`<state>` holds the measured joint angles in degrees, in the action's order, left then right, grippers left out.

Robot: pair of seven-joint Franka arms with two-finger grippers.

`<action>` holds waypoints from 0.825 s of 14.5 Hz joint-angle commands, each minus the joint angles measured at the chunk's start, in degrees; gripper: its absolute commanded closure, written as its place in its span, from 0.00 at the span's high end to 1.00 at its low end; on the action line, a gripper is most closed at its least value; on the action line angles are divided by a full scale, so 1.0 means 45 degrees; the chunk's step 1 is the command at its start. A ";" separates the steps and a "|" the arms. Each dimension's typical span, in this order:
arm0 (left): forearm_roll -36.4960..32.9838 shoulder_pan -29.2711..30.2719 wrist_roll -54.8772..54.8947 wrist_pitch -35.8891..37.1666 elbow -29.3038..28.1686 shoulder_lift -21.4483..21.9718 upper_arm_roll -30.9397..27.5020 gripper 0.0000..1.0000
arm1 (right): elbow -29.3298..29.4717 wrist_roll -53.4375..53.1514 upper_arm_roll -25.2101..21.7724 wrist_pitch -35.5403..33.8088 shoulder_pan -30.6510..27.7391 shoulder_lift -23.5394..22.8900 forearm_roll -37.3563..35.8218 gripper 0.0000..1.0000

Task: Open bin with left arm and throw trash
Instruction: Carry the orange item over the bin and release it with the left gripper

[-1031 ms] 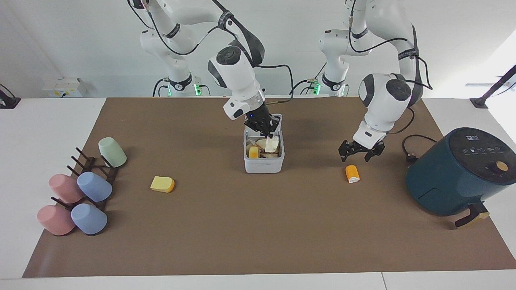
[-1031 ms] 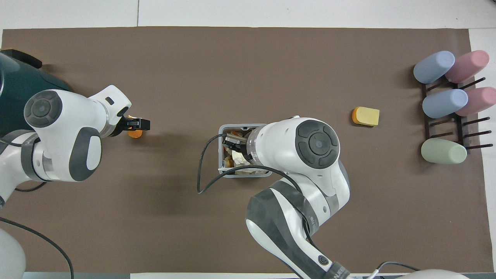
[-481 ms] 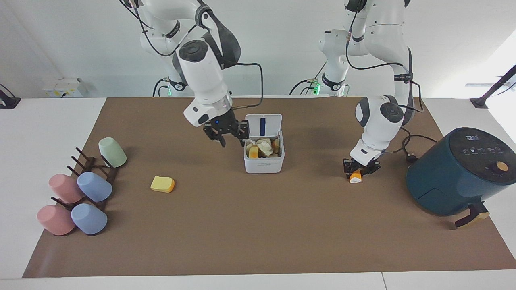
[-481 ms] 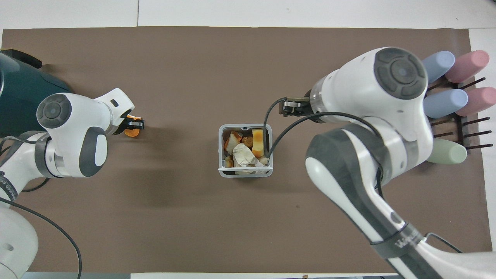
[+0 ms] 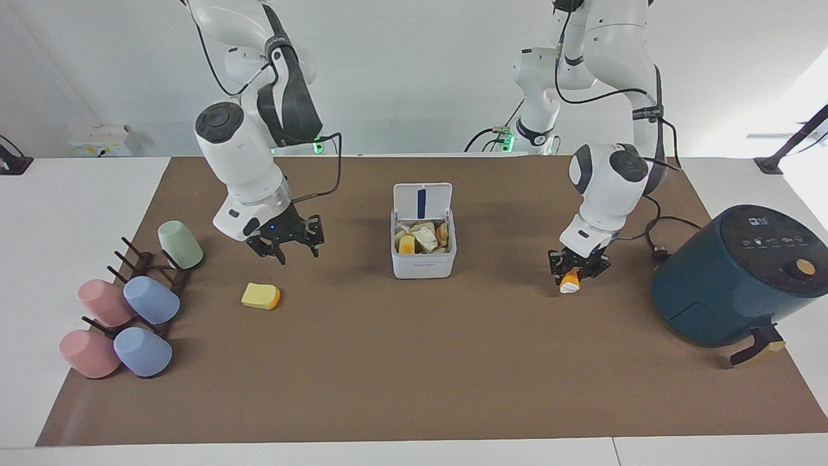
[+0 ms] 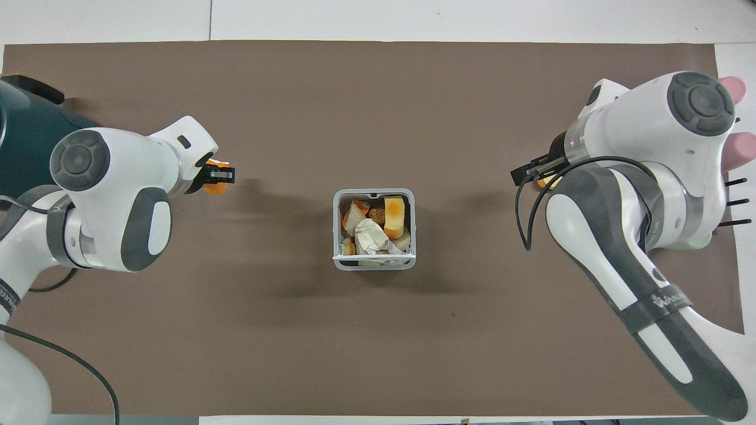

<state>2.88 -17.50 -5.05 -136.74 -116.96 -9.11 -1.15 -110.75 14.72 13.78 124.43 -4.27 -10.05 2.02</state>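
So the left gripper (image 5: 577, 270) is clamped on the orange cylinder (image 5: 570, 283), while the right gripper (image 5: 289, 243) hangs spread wide just above the yellow wedge (image 5: 261, 296); the bin (image 5: 423, 259) sits open between them.

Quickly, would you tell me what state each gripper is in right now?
Left gripper: shut on the orange cylinder, just above the mat.
Right gripper: open, holding nothing, over the mat near the yellow wedge.

Seen from overhead, the right arm covers most of the yellow wedge (image 6: 544, 180) and the cup rack (image 6: 731, 192), and the picture's edge cuts off the air fryer (image 6: 23, 147). The left pincer (image 5: 573, 275) hides much of the orange cylinder (image 5: 570, 282), which it seems to grip.
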 commanded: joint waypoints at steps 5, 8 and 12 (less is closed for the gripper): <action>-0.0191 -0.3722 -0.4399 0.1402 0.1613 -0.0144 -0.0077 0.00 | -0.2480 0.0053 0.0006 0.3535 -0.0729 0.0068 -0.2246 0.73; -0.0132 -0.4837 -0.5788 0.1363 0.1791 -0.0145 -0.0077 0.00 | -0.2363 -0.2073 -0.0015 0.4437 -0.1140 -0.0714 -0.2266 0.73; 0.0315 -0.5542 -0.6085 0.1324 0.1596 -0.0048 -0.0057 0.14 | -0.2207 -0.4326 0.0044 0.4496 -0.1044 -0.1281 -0.2285 0.71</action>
<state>3.11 -40.89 -31.81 -131.76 -110.22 -9.18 -0.54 -121.52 -0.63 13.41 144.10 -8.81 -14.44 -6.84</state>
